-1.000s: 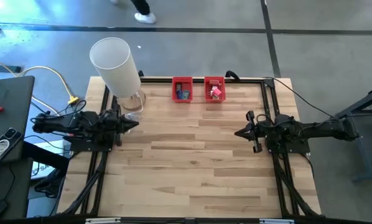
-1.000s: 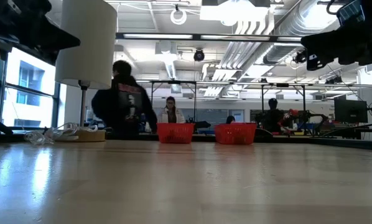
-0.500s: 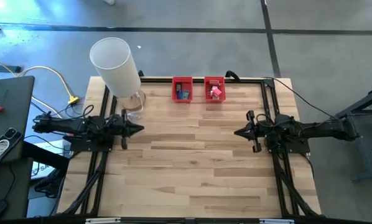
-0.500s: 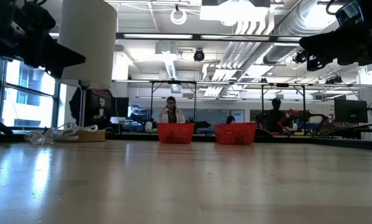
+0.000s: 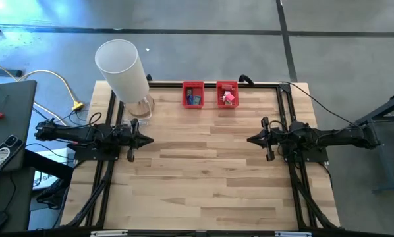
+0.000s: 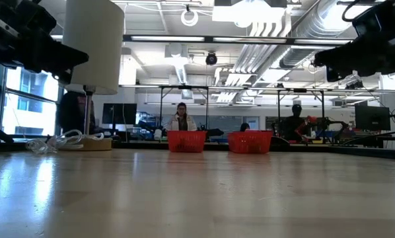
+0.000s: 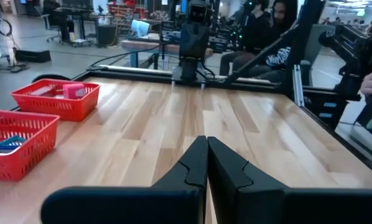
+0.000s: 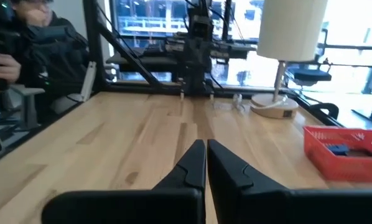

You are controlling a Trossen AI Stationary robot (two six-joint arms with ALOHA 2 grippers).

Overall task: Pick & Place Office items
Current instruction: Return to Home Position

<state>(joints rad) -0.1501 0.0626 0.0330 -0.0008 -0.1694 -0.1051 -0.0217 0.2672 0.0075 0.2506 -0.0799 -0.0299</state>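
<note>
The office items lie inside two red bins at the table's far edge: blue and teal pieces in the left bin (image 5: 193, 94), pink and red pieces in the right bin (image 5: 227, 94). My left gripper (image 5: 149, 139) hovers shut above the table's left side, fingers pointing toward the right edge; in its wrist view its fingertips (image 7: 207, 144) meet. My right gripper (image 5: 250, 139) hovers shut above the right side, pointing toward the left edge, fingertips (image 8: 206, 147) together. Neither holds anything.
A tall white cylinder lamp (image 5: 121, 69) stands on a round base at the far left corner, close to my left arm. People stand beyond the table in the low view. Bare wooden tabletop (image 5: 203, 171) lies between the arms and toward the near edge.
My left gripper has moved toward the table's right edge, out over the wood, staying shut. My right gripper has crept slightly toward the left edge. A person walked past behind the table from centre to the left.
</note>
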